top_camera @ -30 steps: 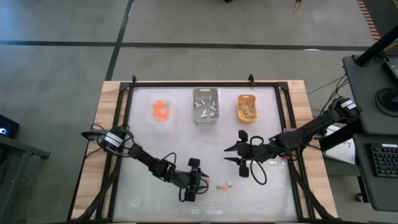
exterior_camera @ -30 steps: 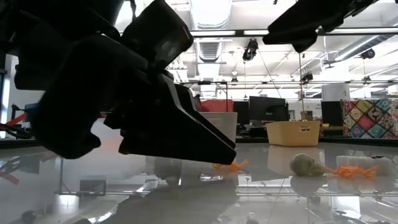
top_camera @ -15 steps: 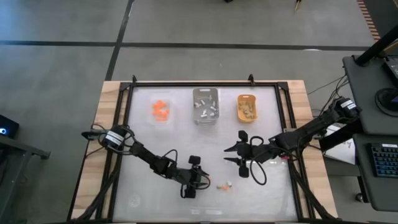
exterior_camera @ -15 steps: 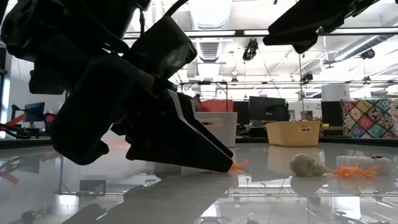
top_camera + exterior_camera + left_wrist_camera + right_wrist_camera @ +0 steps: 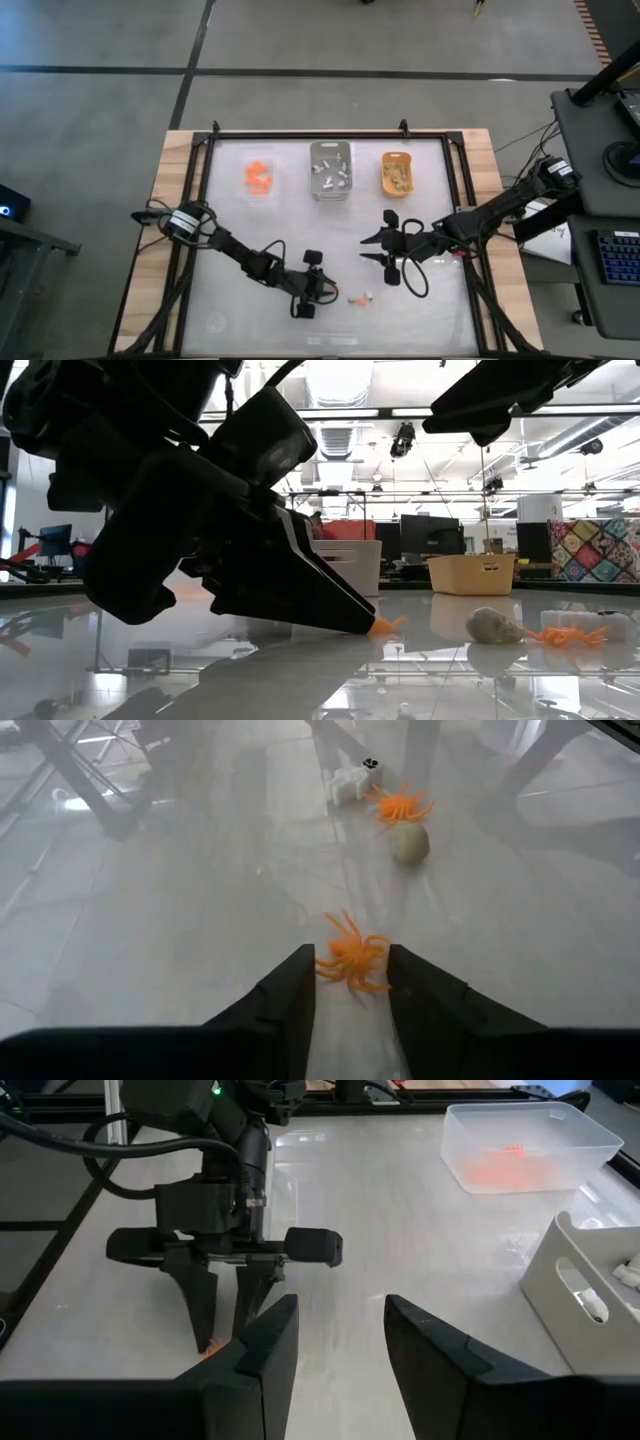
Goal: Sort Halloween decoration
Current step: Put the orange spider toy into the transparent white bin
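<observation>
Left gripper (image 5: pixel 350 985) fingers pinching orange spider (image 5: pixel 352 958) on table; second orange spider (image 5: pixel 402 805) and one tan skull (image 5: pixel 409 843) lying at 12 o'clock.

The left gripper (image 5: pixel 350 982) has moved forward and narrowed its fingers around an orange spider (image 5: pixel 353 957)

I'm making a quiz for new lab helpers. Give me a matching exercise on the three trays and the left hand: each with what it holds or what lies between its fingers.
1. clear tray
2. grey tray
3. yellow tray
4. left hand

a. tan trinkets
b. one orange spider between its fingers
c. orange trinkets
d. white trinkets

Pairs: 1-c, 2-d, 3-a, 4-b
</observation>
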Robot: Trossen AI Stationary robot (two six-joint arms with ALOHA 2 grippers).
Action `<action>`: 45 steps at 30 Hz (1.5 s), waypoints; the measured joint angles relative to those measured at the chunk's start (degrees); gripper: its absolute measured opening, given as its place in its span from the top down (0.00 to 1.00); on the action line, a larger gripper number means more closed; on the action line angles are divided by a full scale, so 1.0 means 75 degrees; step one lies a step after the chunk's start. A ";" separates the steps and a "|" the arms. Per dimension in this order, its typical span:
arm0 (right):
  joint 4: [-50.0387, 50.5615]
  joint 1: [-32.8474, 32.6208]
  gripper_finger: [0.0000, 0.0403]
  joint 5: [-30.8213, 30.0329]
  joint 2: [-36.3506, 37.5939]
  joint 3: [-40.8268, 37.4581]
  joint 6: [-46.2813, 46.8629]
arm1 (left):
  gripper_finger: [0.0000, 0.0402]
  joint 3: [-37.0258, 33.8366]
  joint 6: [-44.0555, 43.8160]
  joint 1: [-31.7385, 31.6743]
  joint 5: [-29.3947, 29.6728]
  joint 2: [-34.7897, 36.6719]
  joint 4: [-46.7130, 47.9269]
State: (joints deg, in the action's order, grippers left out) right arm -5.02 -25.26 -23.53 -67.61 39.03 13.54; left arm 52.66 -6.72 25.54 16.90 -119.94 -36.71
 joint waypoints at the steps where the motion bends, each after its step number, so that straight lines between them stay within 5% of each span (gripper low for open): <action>1: 0.0000 0.0000 0.65 0.0000 0.0000 0.0000 0.0000 | 0.75 0.0000 0.0013 -0.0003 0.0014 0.0000 -0.0016; 16: 0.0000 0.0000 0.65 0.0000 0.0000 -0.0003 -0.0002 | 0.99 -0.0006 0.0030 -0.0012 0.0096 0.0000 -0.0050; 31: 0.0000 0.0000 0.65 0.0000 0.0000 -0.0006 -0.0002 | 1.00 -0.0012 0.0286 0.0038 0.0616 0.0335 -0.0145; 38: 0.0030 0.0000 0.65 0.0000 0.0000 -0.0006 0.0124 | 1.00 -0.0094 0.0224 0.0061 0.1267 0.1386 0.1676; 45: 0.0050 -0.0002 0.65 0.0000 0.0000 -0.0006 0.0318 | 1.00 -0.0143 -0.0740 -0.0245 0.2655 0.3528 0.6065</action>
State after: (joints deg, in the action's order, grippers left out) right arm -4.65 -25.27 -23.53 -67.61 38.98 15.92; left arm 51.59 -12.27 23.70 36.82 -93.48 8.78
